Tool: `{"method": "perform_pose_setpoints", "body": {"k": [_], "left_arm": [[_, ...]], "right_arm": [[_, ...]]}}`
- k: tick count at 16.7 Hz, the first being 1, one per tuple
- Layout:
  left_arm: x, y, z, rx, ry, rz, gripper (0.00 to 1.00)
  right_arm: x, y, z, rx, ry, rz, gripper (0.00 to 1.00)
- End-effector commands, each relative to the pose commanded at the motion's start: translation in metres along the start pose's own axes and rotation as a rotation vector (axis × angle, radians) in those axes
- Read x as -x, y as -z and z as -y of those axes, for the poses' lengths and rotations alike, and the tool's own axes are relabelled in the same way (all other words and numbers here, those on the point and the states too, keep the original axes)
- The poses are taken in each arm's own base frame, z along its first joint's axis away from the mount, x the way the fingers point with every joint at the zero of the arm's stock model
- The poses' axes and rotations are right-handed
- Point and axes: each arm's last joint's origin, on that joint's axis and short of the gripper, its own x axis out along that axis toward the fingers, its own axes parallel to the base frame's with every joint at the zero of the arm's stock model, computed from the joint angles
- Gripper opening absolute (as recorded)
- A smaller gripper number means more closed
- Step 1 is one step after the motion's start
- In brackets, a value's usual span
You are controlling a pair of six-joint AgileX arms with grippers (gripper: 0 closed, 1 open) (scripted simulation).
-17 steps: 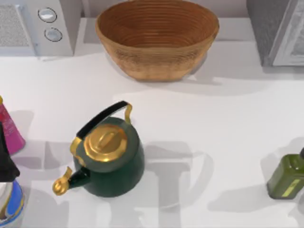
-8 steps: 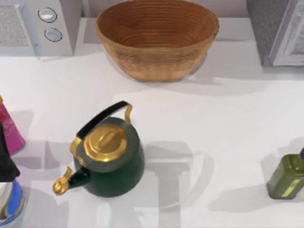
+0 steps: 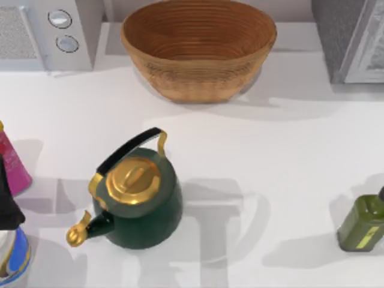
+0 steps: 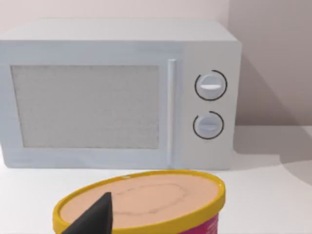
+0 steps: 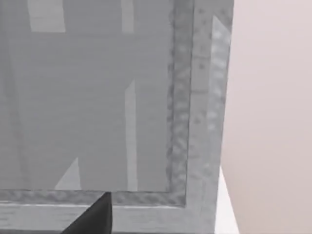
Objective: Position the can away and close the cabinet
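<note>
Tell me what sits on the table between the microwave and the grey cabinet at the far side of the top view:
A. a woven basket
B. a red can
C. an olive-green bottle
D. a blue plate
A: the woven basket stands at the far edge with the microwave to its left and the grey cabinet to its right.

— The kettle [image 3: 143,203]?
— Glossy dark-green enamel, with a polished brass-like lid and spout.
— The basket [image 3: 198,47]?
— Woven wicker, ribbed and matt.
— And the worktop [image 3: 288,174]?
— Smooth, white, faintly shiny.
— Ahead of the left tool?
— A matt pale-grey microwave [image 4: 117,92]; nearer it, a tub [image 4: 146,204] with a papery lid.
</note>
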Motion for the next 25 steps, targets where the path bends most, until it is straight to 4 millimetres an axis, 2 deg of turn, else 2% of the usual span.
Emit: {"method": "perform_pose_setpoints", "body": {"k": [3, 5, 7, 9, 12, 15, 18, 25], "left_arm": [[0.000, 0.000, 0.000, 0.000, 0.000, 0.000, 1.00], [0.000, 0.000, 0.000, 0.000, 0.000, 0.000, 1.00], [0.000, 0.000, 0.000, 0.000, 0.000, 0.000, 1.00], [0.000, 0.000, 0.000, 0.000, 0.000, 0.000, 1.00], [0.000, 0.000, 0.000, 0.000, 0.000, 0.000, 1.00], [0.000, 0.000, 0.000, 0.000, 0.000, 0.000, 1.00], [0.000, 0.000, 0.000, 0.000, 0.000, 0.000, 1.00], [0.000, 0.000, 0.000, 0.000, 0.000, 0.000, 1.00]], "right_arm": [[-0.012, -0.047, 0.027, -0.009, -0.004, -0.006, 1.00], [-0.017, -0.087, 0.039, -0.021, -0.006, -0.013, 1.00], [-0.019, -0.132, 0.043, -0.036, -0.006, -0.022, 1.00], [-0.016, -0.178, 0.037, -0.047, -0.005, -0.029, 1.00], [-0.006, -0.242, 0.014, -0.046, -0.001, -0.028, 1.00], [0.008, -0.289, -0.016, -0.024, 0.004, -0.015, 1.00], [0.017, -0.310, -0.033, -0.009, 0.008, -0.005, 1.00], [0.016, -0.312, -0.035, -0.005, 0.011, -0.003, 1.00]]}}
